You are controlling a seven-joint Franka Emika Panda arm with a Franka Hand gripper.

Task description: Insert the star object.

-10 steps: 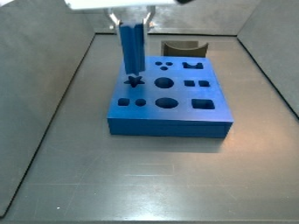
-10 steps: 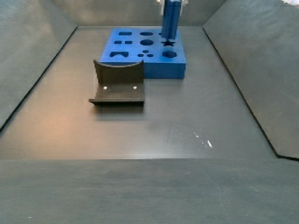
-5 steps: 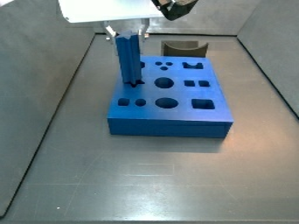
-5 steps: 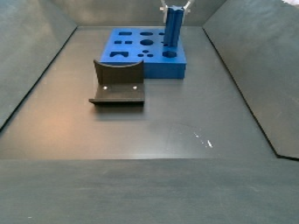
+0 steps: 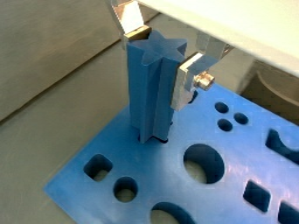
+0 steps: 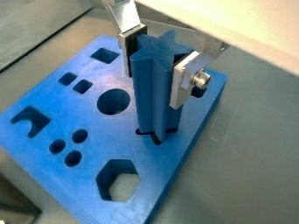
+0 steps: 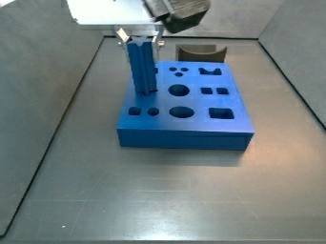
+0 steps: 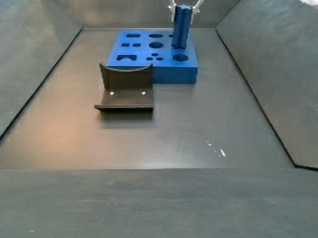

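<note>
The star object [image 5: 152,87], a tall blue ridged peg, stands upright with its lower end on a hole midway along one edge of the flat blue block [image 5: 128,171]. It shows in both wrist views [image 6: 152,96] and both side views [image 7: 140,65] [image 8: 181,28]. My gripper [image 5: 160,61] is above the block, its silver fingers [image 6: 184,79] against opposite sides of the peg's top, shut on it. The gripper also shows in a wrist view [image 6: 156,70] and in both side views [image 7: 140,38] [image 8: 183,7]. The block [image 7: 185,136] [image 8: 174,74] [image 6: 152,171] has several other shaped holes.
A dark grey curved piece [image 7: 201,50] stands on the floor beyond the block; it shows nearer the camera in a side view [image 8: 125,88]. Grey walls [image 7: 51,105] enclose the floor on both sides and at the back.
The peg has gone down: one second ago its lower end was at the open star hole, now it rests on the mouth of the hole. The gripper lowered with it.
</note>
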